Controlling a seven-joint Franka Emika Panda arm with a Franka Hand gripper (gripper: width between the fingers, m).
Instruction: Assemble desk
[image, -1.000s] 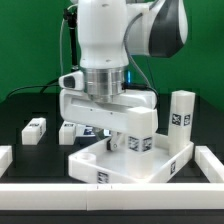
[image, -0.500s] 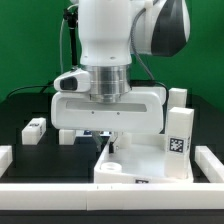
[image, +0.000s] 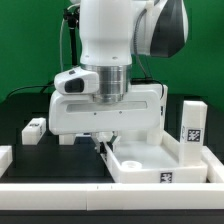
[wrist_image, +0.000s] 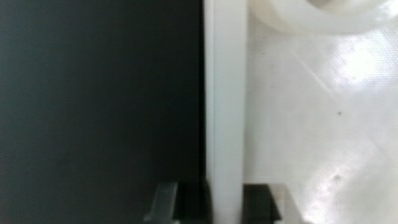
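The white desk tabletop (image: 150, 165) lies rim-up on the black table at the exterior view's lower right. A square leg with a tag (image: 190, 124) stands upright at its right corner. My gripper (image: 104, 147) points down at the tabletop's left edge and is shut on its rim. In the wrist view the rim (wrist_image: 222, 90) runs between my two dark fingers (wrist_image: 169, 205), with my gripper (wrist_image: 217, 206) closed around it. A round corner socket (wrist_image: 317, 14) shows at the rim's far end. One loose leg (image: 35, 128) lies at the left, and another (image: 66, 138) lies partly behind my hand.
Low white border rails run along the front (image: 60, 190), the left (image: 4, 157) and the right (image: 214, 160) of the table. The arm's large white body (image: 105, 60) hides the back middle of the table.
My hand has turned, and the tabletop has swung round and slid toward the exterior view's right. The upright leg moved right with it. The loose legs have not moved.
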